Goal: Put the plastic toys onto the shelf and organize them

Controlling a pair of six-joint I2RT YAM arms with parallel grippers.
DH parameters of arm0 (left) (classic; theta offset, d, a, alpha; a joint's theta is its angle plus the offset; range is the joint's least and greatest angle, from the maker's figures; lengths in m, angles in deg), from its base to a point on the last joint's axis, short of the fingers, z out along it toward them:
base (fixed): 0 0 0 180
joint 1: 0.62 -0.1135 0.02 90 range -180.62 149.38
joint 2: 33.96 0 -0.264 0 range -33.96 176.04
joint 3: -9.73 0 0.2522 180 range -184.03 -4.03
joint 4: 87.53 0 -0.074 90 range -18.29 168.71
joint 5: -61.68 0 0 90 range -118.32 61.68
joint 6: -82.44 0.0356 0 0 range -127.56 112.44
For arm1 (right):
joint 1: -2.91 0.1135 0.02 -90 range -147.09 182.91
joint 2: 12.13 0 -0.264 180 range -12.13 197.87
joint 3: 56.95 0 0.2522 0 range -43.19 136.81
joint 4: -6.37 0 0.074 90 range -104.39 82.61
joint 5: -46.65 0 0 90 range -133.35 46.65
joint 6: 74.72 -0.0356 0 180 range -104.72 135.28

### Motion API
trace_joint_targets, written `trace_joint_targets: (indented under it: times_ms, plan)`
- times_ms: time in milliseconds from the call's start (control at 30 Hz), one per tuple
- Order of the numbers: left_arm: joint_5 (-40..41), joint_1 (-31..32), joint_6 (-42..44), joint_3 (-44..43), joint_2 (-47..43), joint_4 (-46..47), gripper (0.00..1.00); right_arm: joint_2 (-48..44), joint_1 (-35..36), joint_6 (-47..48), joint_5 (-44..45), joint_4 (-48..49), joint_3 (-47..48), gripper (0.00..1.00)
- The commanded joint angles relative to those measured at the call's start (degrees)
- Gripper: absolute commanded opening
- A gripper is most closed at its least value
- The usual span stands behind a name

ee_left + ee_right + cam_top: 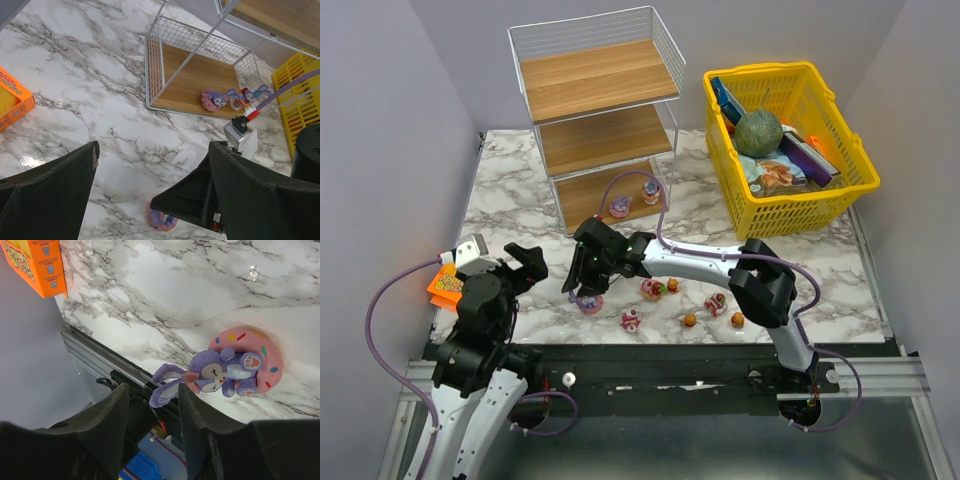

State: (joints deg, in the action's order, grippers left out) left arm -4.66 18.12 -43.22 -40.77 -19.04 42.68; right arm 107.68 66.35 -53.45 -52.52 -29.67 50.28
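Black fingers [107, 430] of the right gripper [151, 390] are filling the bottom of its wrist view. They are standing apart with nothing clamped between them, and they are lining up on the long ears of a purple bunny toy [225, 372]. That toy is lying on its pink doughnut base on the marble table [200, 285], close to the near edge. To my eye the worry is the grip. If the jaws are closing on those thin ears alone, the bulkier base is likely to be swinging or slipping out on the way to the shelf [595, 80], or getting nudged toward the edge. On the bottom board two toys [620, 207] are already sitting, and the arm's purple cable [663, 215] is looping right beside them, so a careless reach could be sweeping them off. Off to the side, the left gripper [152, 150] is hovering with its fingers spread wide and nothing in them.
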Motion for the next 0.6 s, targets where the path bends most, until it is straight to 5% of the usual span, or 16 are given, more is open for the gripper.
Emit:
trace_joint_targets:
  times_ms: [0,567]
  plan:
    - [2.5,0.8,-0.8,0.6,-1.0,0.1,0.99,1.8,0.5,-2.1,-0.4,-0.6,1.2,0.49]
    - [2.7,0.9,-0.9,0.7,-0.9,0.2,0.99,2.8,-0.3,-3.4,1.2,-1.5,1.7,0.40]
